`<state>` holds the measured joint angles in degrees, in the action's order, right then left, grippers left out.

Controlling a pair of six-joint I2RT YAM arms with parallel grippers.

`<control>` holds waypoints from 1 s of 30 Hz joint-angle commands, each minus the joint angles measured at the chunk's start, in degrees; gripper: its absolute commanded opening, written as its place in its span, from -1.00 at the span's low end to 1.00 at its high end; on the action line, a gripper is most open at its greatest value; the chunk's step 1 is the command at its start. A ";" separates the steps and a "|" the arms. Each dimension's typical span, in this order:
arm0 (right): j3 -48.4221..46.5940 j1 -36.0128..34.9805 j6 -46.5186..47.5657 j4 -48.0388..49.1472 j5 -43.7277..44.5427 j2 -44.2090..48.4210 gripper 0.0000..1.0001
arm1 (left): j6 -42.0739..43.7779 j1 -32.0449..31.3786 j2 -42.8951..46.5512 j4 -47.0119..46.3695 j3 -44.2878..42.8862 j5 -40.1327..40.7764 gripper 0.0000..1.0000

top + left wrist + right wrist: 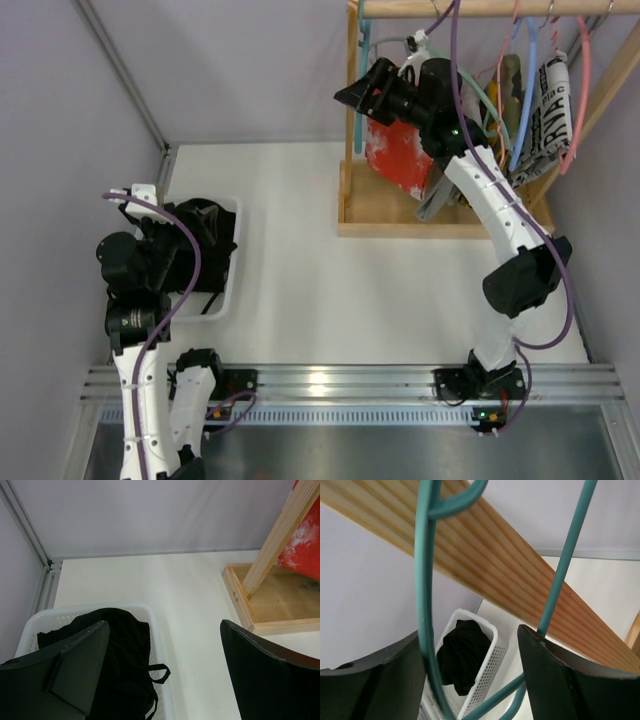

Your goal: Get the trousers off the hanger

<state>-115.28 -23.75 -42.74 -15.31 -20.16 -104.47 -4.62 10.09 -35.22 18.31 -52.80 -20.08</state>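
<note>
The red trousers (pixel 398 155) hang at the left end of the wooden rack, partly hidden behind my right arm; a red corner shows in the left wrist view (pixel 306 550). A teal hanger (pixel 423 605) crosses in front of my right gripper (pixel 470 680), its wire running through the gap between the spread jaws. My right gripper (pixel 358 92) is open, raised at the rack's left post. My left gripper (pixel 165 670) is open and empty, high over the back of the basket; in the top view (pixel 205 232) it is hard to make out against the black cloth.
A white basket (pixel 232 290) at the left holds a black garment (pixel 205 222), also seen in the right wrist view (pixel 462 655). The wooden rack base (pixel 400 228) and rail (pixel 480 8) stand at the back right, with pink (pixel 580 90) and blue (pixel 525 90) hangers and a printed garment (pixel 545 105).
</note>
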 commanded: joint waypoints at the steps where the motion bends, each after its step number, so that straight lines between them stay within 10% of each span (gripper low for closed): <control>1: 1.55 0.81 0.55 0.63 1.09 6.10 0.46 | -0.83 0.20 0.77 -0.90 -0.11 -0.14 0.96; 30: 22.21 0.63 4.51 0.19 0.13 27.56 0.99 | -2.23 0.20 2.70 0.85 -0.73 -0.23 0.96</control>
<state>-92.92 -23.70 -40.25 -18.61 -18.04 -80.88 -6.33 10.09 -33.04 19.03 -52.82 -20.10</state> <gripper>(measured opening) 0.993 0.983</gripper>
